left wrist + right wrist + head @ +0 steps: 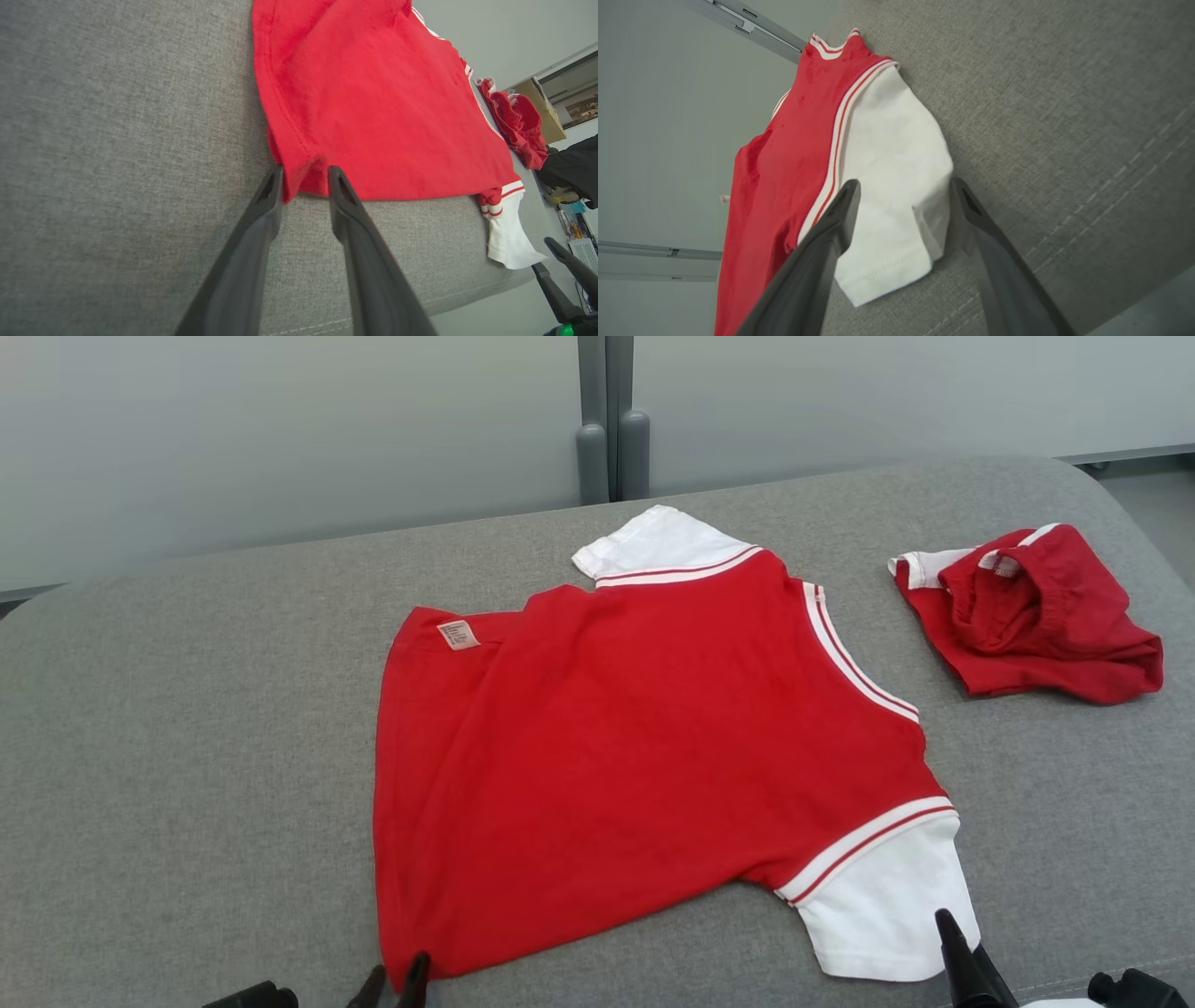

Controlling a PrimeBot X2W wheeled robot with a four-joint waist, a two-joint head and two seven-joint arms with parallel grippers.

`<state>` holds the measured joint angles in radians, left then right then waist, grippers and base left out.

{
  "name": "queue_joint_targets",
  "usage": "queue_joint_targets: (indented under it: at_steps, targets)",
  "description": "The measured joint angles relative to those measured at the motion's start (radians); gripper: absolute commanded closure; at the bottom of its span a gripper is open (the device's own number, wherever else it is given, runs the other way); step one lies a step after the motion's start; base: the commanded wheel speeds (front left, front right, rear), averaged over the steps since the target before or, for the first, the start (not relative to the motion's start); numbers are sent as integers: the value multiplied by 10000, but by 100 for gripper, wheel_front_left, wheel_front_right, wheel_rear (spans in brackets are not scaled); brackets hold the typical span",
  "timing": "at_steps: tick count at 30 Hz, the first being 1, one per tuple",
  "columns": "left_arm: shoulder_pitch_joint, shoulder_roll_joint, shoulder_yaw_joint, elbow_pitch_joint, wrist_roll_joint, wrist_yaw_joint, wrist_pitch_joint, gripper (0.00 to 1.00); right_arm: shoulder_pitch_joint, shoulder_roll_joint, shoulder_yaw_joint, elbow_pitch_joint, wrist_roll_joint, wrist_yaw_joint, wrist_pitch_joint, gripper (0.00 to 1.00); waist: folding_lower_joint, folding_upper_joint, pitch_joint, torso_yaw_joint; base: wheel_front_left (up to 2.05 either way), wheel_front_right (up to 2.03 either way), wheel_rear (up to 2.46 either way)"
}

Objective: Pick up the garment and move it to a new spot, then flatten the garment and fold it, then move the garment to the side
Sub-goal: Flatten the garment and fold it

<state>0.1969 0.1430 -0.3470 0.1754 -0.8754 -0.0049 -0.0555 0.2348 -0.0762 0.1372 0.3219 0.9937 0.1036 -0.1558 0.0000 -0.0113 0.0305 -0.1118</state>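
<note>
Garment [644, 728] lies spread flat mid grey surface [187, 756], unfolded. Left gripper [306, 175] has its jaws parted around the hem corner at 7 o'clock. Right gripper [903, 186] is wide apart, straddling the white sleeve [892, 177] at 5 o'clock. Flattening looks done; the fold and the side move are left. Another red piece [1036, 616] sits at 2 o'clock.

No wording can be read; the small care label [457, 635] on the red garment [644, 728] carries print too fine to read.
</note>
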Motion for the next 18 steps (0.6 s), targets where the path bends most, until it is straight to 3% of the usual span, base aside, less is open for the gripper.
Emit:
queue_joint_targets:
  at_steps: [8, 18]
  targets:
    - [1, 238, 577, -295, 2, 288, -278, 0, 12, -127, -443, 90, 2, -12, -332, 0, 0, 0, 59, -52, 0, 0, 0]
    - [-389, 685, 907, -713, 372, 497, -420, 0, -252, -1229, -1198, -437, -587, -213, -654, 0, 0, 0, 236, -149, 0, 0, 0]
